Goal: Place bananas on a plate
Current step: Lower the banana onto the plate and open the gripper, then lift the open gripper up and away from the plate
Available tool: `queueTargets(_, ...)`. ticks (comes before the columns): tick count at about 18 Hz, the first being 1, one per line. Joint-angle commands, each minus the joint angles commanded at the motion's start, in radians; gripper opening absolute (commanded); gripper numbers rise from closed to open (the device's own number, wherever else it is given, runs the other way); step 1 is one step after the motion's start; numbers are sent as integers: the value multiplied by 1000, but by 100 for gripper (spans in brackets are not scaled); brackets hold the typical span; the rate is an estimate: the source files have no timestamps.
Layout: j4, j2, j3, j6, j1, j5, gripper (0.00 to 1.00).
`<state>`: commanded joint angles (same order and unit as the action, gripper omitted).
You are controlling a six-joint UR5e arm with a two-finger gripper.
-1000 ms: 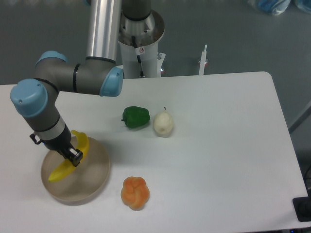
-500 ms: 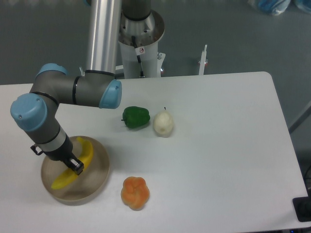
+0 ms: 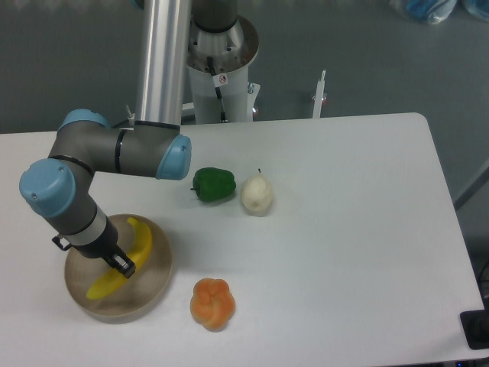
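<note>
Banana (image 3: 126, 258) lies inside plate (image 3: 157, 271), long axis diagonal, lower-left to upper-right; gripper (image 3: 122, 267) sits mid-banana, directly over it. Jaws' grip state cannot be told.

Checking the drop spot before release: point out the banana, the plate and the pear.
banana (image 3: 142, 236): fixed camera, upper yellow end.
plate (image 3: 153, 284): fixed camera, right rim.
pear (image 3: 257, 196): fixed camera, middle of body.

Yellow banana (image 3: 128, 258); tan plate (image 3: 153, 283); green pepper (image 3: 213, 184); cream pear (image 3: 257, 195); orange pumpkin (image 3: 212, 303); white desk (image 3: 344, 229).
</note>
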<state>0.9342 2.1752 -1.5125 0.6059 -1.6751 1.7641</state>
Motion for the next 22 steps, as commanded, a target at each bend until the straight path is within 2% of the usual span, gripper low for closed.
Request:
queueTargets(10,-3,32,5,0,2,2,29)
queueTargets(11,-3,31,6,0,2,0,34)
queueTargets(12,-3,26,15,-2,2,-2,53)
queueTargets(13,-5,20,21,-2,0,0,85)
queueTargets(14,-5,15,23,-2,0,0,96)
queueTargets(15,-5,12,23,-5,0,2,100)
queueTargets(20,-5,-18,32,-9,-11,-11,100)
queueTargets(22,-5,-49,41,-11,-38,-15,100)
